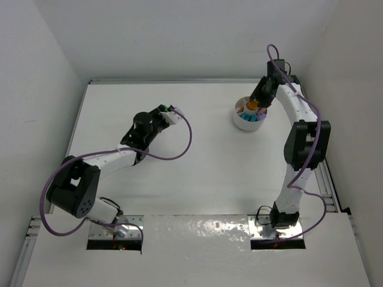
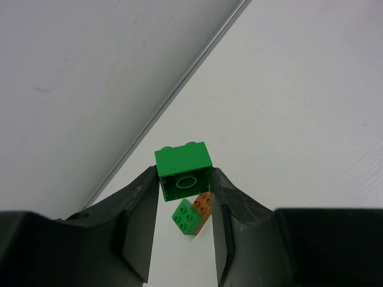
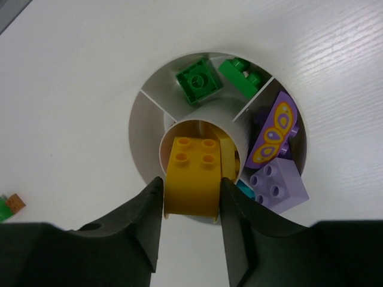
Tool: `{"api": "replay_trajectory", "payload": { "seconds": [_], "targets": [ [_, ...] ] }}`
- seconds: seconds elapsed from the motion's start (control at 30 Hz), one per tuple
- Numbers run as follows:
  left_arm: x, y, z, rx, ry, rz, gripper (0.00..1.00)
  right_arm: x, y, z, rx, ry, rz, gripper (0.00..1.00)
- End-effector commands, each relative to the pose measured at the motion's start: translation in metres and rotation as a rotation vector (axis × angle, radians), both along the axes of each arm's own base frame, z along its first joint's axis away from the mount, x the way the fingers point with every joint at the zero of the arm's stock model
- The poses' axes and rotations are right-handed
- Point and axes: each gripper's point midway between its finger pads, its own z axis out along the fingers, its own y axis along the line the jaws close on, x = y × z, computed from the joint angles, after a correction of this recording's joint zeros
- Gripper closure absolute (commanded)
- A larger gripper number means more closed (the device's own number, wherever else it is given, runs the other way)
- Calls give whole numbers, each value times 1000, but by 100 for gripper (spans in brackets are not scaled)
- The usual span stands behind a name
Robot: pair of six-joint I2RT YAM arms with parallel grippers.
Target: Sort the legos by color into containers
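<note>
My left gripper point(image 2: 185, 179) is shut on a green lego point(image 2: 184, 167) and holds it above the table, left of centre in the top view point(image 1: 169, 113). Below it a green lego point(image 2: 185, 216) and an orange-brown lego point(image 2: 204, 205) lie touching on the table. My right gripper point(image 3: 191, 191) is letting go of a yellow lego point(image 3: 192, 173) right above the centre cup of the round white dish point(image 3: 143, 140), at the far right in the top view point(image 1: 242, 124). The dish holds two green legos point(image 3: 197, 81), a purple butterfly piece point(image 3: 272, 134), a lilac lego point(image 3: 278, 185), a teal one point(image 3: 245, 190) and another yellow one point(image 3: 230, 152).
White walls close the table on the left, back and right. A metal rail point(image 2: 179, 89) runs along the foot of the back wall near my left gripper. The loose green and brown legos point(image 3: 11, 205) show at the left edge of the right wrist view.
</note>
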Motion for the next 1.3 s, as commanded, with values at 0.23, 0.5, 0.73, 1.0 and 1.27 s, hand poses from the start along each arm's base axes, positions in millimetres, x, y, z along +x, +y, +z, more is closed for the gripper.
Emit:
{"api": "replay_trajectory", "payload": {
  "seconds": [0.23, 0.5, 0.73, 1.0, 1.27],
  "targets": [
    [2, -3, 34, -46, -90, 1, 100, 12, 2, 32, 2, -66, 33, 43],
    [3, -5, 37, -53, -95, -6, 100, 8, -6, 50, -56, -90, 42, 47],
    [4, -8, 49, -100, -130, -15, 100, 0, -19, 69, -149, -110, 78, 43],
    [-12, -43, 80, -144, -285, -239, 100, 0, 105, 143, -145, -432, 654, 40],
    [-35, -75, 96, -13, -440, -488, 100, -47, 253, 152, 203, -631, 1094, 36]
  ]
}}
